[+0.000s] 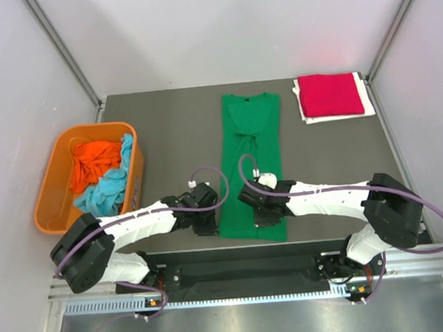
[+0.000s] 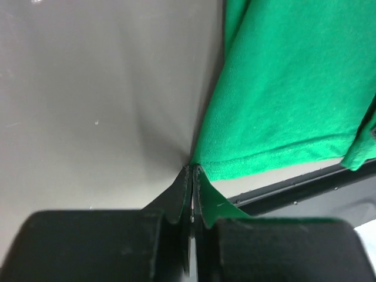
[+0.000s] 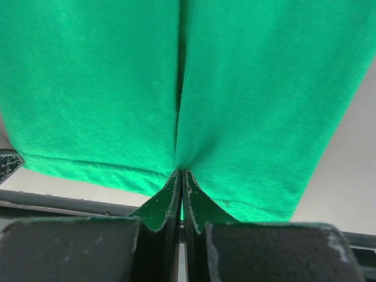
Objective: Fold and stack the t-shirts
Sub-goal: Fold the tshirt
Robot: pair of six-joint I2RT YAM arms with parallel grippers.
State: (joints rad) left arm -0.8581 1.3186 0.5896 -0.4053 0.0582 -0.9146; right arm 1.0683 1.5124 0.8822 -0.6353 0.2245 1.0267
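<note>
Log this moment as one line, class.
left gripper: shut on green t-shirt hem corner | right gripper: shut on same hem | red t-shirt: folded, far right

The top camera looked down from the near side; both wrist cameras faced down, close on the hem of the green shirt (image 1: 250, 164).

White layer (image 1: 367, 101), mostly out of sight under red t-shirt (image 1: 330, 94)

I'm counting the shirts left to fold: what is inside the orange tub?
An orange t-shirt and a light blue t-shirt lie crumpled in the orange tub. Whatever is beneath them is covered.
</note>
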